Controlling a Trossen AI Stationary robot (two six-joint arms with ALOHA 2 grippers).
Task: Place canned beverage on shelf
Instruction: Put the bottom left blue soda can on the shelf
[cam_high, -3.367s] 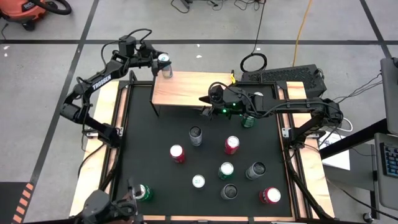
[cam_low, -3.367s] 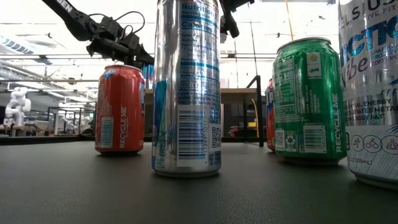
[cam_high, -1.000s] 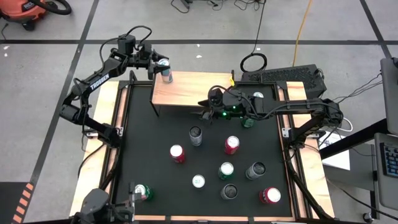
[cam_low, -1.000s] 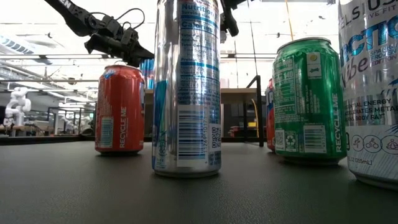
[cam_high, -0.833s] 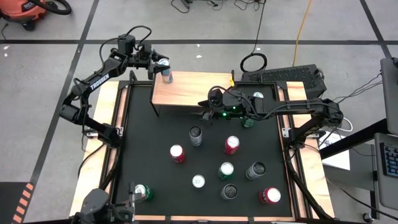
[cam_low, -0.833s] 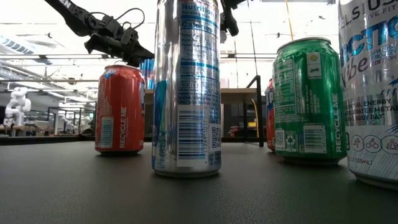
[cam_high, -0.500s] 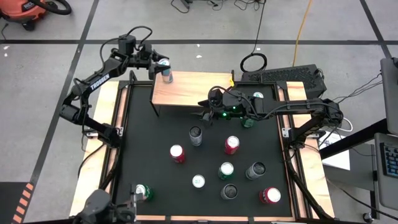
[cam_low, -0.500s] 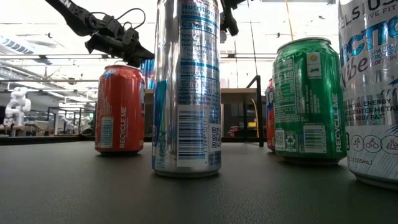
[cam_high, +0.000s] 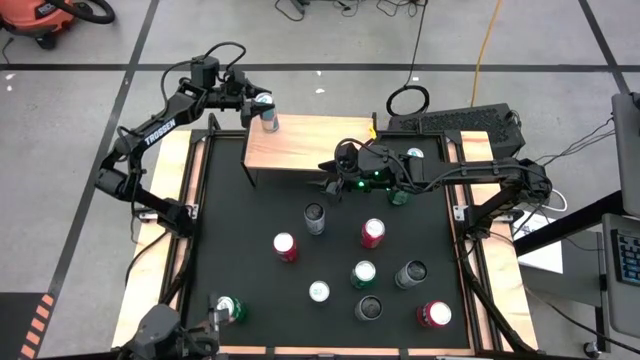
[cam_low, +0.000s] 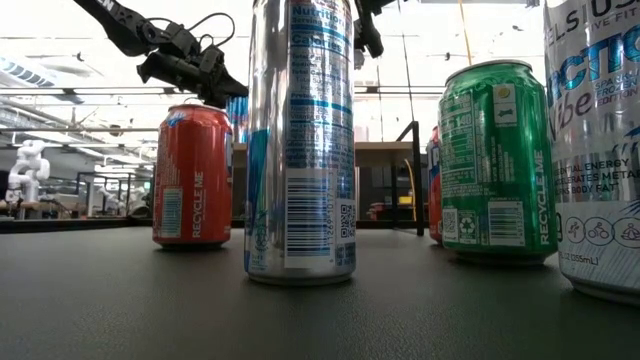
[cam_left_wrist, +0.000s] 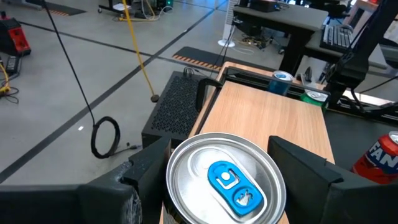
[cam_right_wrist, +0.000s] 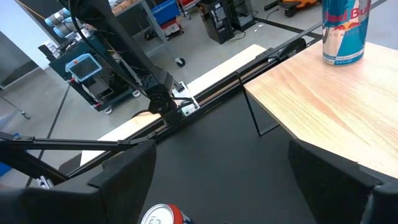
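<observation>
A blue-and-silver canned beverage stands upright at the far left corner of the light-wood shelf. My left gripper reaches in from the far left and is shut on this can; the left wrist view looks down on its silver top with a blue tab. My right gripper hangs open over the black table just off the shelf's near edge, holding nothing. In the right wrist view the can rests by its bottom on the board. My left gripper pinches the can's upper wall just under the rim between its two fingers, one on each side. The fingers come in about level from the table's far left. The can stays upright, its bottom on the shelf.
Several cans stand on the black table nearer than the shelf, among them a dark one, a red one and a green one. Another green can sits under the right arm. The shelf's middle and right part are bare wood.
</observation>
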